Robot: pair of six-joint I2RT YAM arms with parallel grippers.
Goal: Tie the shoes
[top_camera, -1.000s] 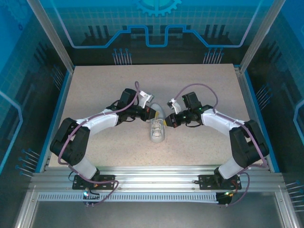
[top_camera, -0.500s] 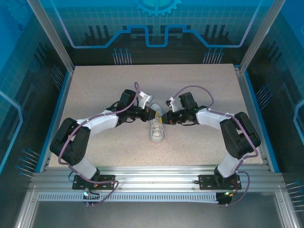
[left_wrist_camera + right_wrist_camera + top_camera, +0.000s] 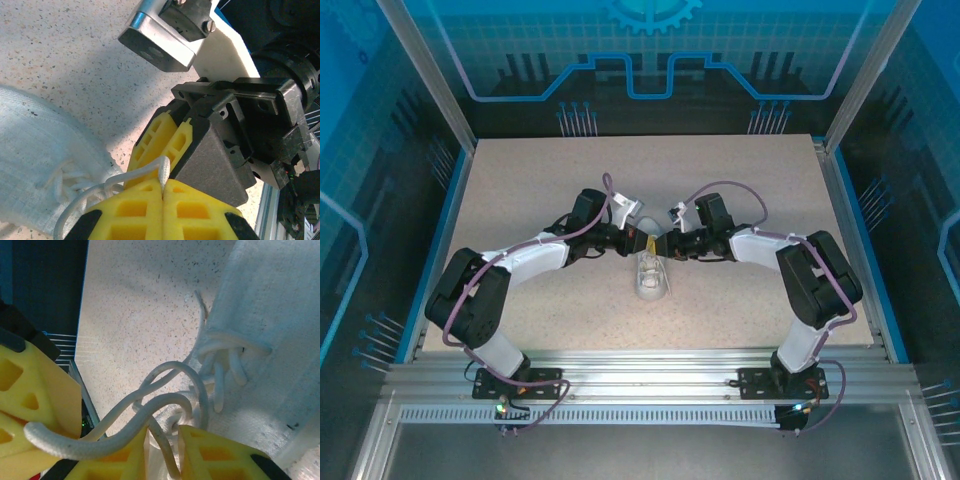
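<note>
The white shoe [image 3: 651, 277] lies mid-table, toe toward the far side. Both grippers meet just above its laced top. My left gripper [image 3: 643, 243] is shut on a white lace [image 3: 142, 172], pinched between its yellow fingertips [image 3: 163, 184]. The lace runs down to the shoe [image 3: 40, 150] at the left. Tip to tip with it are the right gripper's yellow fingers [image 3: 152, 142]. In the right wrist view my right gripper [image 3: 162, 442] stands slightly open. A lace strand [image 3: 167, 450] runs loose through the gap, and lace loops [image 3: 170, 401] curl over its left finger beside the shoe [image 3: 270, 305].
The speckled beige table [image 3: 740, 190] has free room all around the shoe. Blue side rails and metal frame posts border it, with an aluminium rail along the near edge. The left gripper's yellow finger [image 3: 35, 390] shows at the left of the right wrist view.
The right arm has swung left until its gripper meets the left one over the shoe. Its jaws have parted slightly. The left arm and the shoe stayed put.
</note>
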